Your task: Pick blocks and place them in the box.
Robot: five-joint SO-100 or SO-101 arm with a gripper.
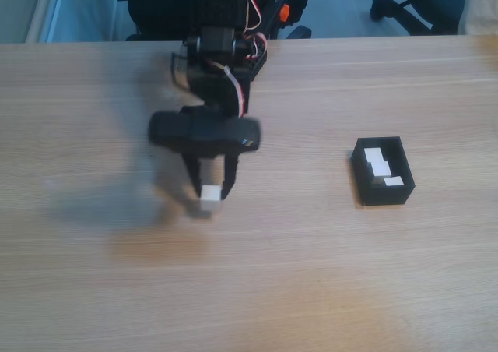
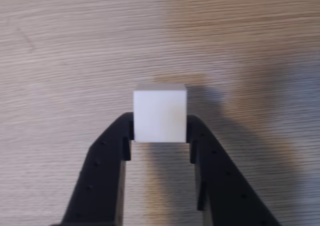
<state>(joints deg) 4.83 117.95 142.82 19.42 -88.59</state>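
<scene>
A small white block (image 1: 211, 194) sits between the black fingers of my gripper (image 1: 211, 190) left of the table's middle in the fixed view. In the wrist view both fingertips press the sides of the same block (image 2: 160, 113), so my gripper (image 2: 160, 131) is shut on it; whether it rests on the wood or hangs just above it I cannot tell. The black open-topped box (image 1: 382, 170) stands to the right in the fixed view, well apart from the arm. Inside it lie white blocks (image 1: 378, 162), about three, packed close together.
The wooden table (image 1: 311, 274) stretches wide around the arm and box. The arm's base with orange and red wiring (image 1: 257, 25) stands at the far edge. Black office chair legs (image 1: 405, 9) show beyond the table at the back right.
</scene>
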